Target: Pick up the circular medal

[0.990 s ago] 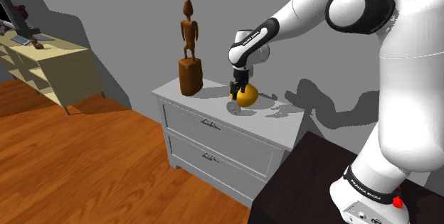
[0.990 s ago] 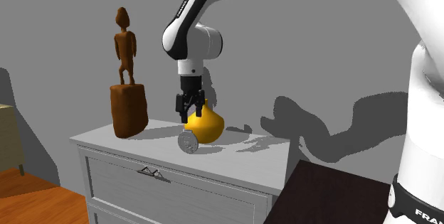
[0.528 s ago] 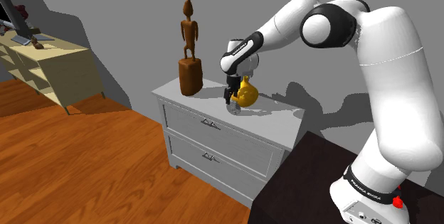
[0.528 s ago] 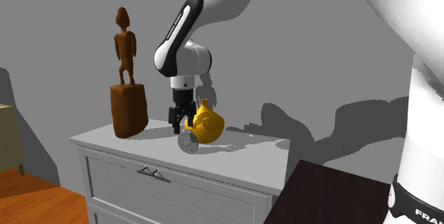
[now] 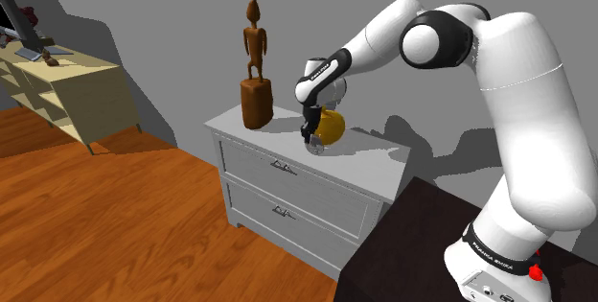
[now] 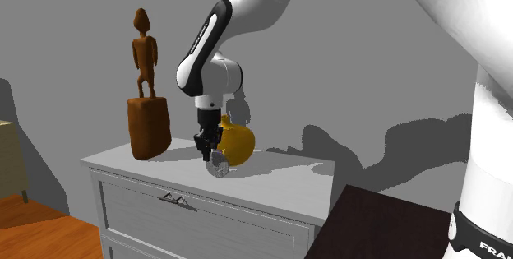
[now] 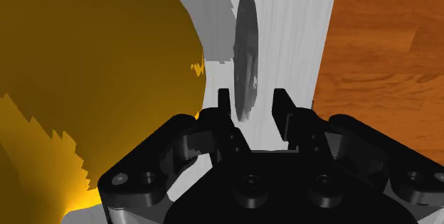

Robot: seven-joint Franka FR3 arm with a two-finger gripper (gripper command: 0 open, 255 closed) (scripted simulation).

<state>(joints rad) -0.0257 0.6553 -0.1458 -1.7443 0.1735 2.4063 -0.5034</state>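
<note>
I had the gripper (image 7: 252, 100) low over the dresser (image 5: 369, 168) with its fingers apart, one on each side of the medal (image 7: 246, 52) and neither touching it. The medal stood on its edge on the dresser top, just beside the yellow vase (image 6: 238, 144). The wooden figure (image 5: 254, 70) stood well apart from them.

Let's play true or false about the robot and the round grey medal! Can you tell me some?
1. The medal stands up on its edge. True.
2. The gripper is shut tight on the medal. False: its fingers stand apart, one on each side of it.
3. The yellow vase sits on the floor. False: it is on top of the white dresser.
4. A brown figure stands on the dresser. True.
</note>
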